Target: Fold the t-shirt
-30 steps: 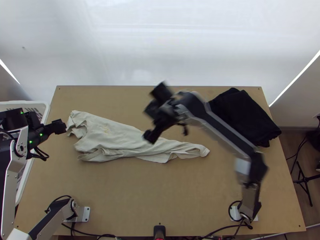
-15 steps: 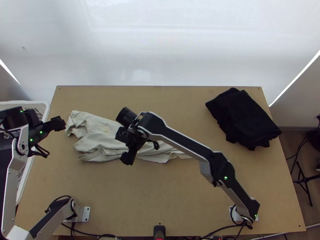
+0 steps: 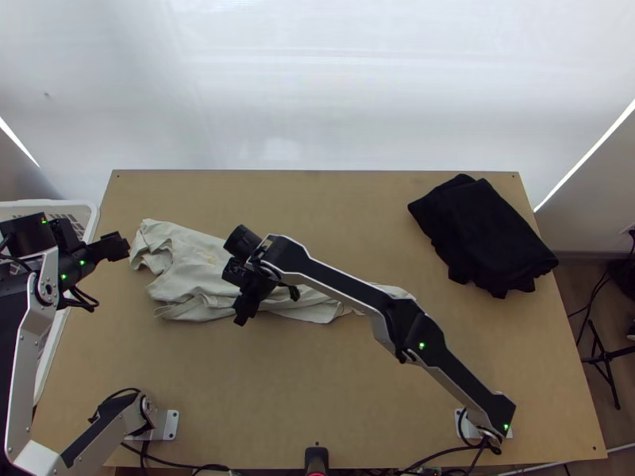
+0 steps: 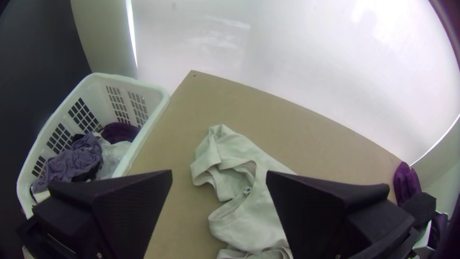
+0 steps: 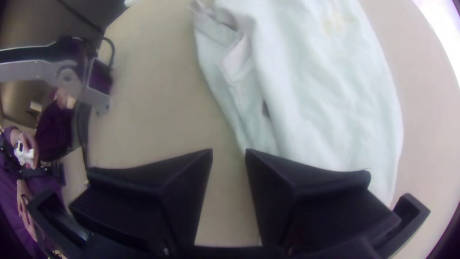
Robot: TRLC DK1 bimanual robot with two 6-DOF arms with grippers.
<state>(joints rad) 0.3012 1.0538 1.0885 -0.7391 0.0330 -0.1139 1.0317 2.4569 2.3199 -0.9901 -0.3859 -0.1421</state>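
Observation:
The right gripper (image 3: 244, 311) is over the near edge of the cream t-shirt (image 3: 186, 266), around its middle. At the table's left edge, beside the shirt's collar end, is the left gripper (image 3: 119, 247). Long and bunched, the shirt lies across the left and middle of the table, its right part partly under the right arm. In the left wrist view the left gripper (image 4: 219, 177) is open, with the shirt's rumpled end (image 4: 249, 192) beyond it. The right wrist view has the right gripper (image 5: 229, 152) open, one finger over the shirt's edge (image 5: 330, 110).
Folded black cloth (image 3: 484, 238) lies at the table's far right. A white basket (image 4: 153, 124) with clothes in it stands by the left edge, under the left arm. The right arm crosses the table's middle. Bare wood (image 3: 317, 381) stretches along the near side.
The right gripper has moved left along the shirt and slightly nearer the front edge, slowing over the last half second. The left arm has barely shifted, and the shirt lies as before.

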